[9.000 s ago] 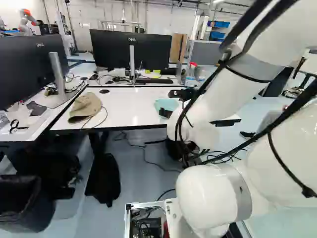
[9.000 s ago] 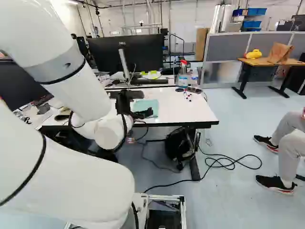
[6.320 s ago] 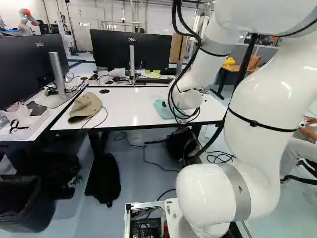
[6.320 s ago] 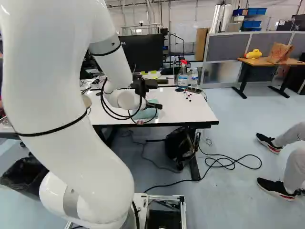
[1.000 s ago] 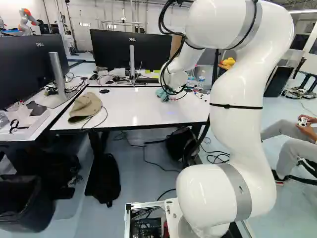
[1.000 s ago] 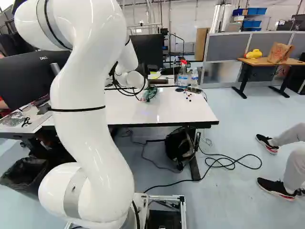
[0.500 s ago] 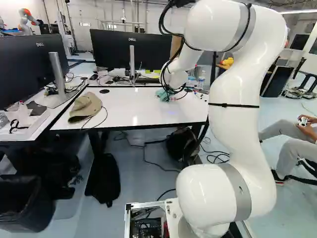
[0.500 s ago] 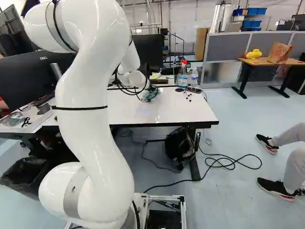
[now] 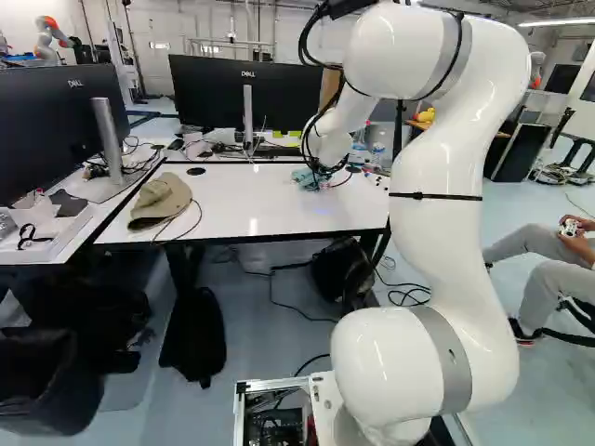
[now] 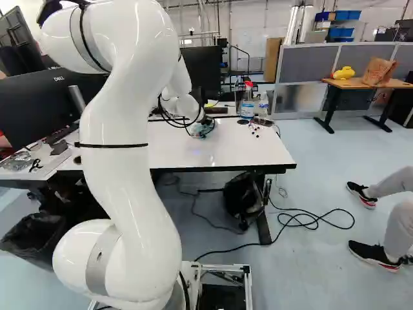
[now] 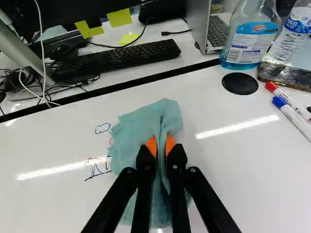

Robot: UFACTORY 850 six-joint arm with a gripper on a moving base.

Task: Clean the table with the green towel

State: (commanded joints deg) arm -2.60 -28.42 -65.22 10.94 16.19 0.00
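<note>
The end effector (image 11: 161,145) was closed on a bunched fold of the green towel (image 11: 142,124), its orange pads (image 11: 151,145) pressing from two sides. The towel lay on the worktop (image 11: 63,141); the central pinch presumably left loose cloth spread for wiping. Line drawings (image 11: 95,167) showed just beside the towel, so a sweep over them appeared due. The red-capped marker (image 11: 287,101) and blue-capped marker (image 11: 294,117) lay well apart from the towel, opposite the drawings, probably to free the wiping area. Beyond the towel stood the spray bottle (image 11: 247,44), likely kept handy for cleaning.
</note>
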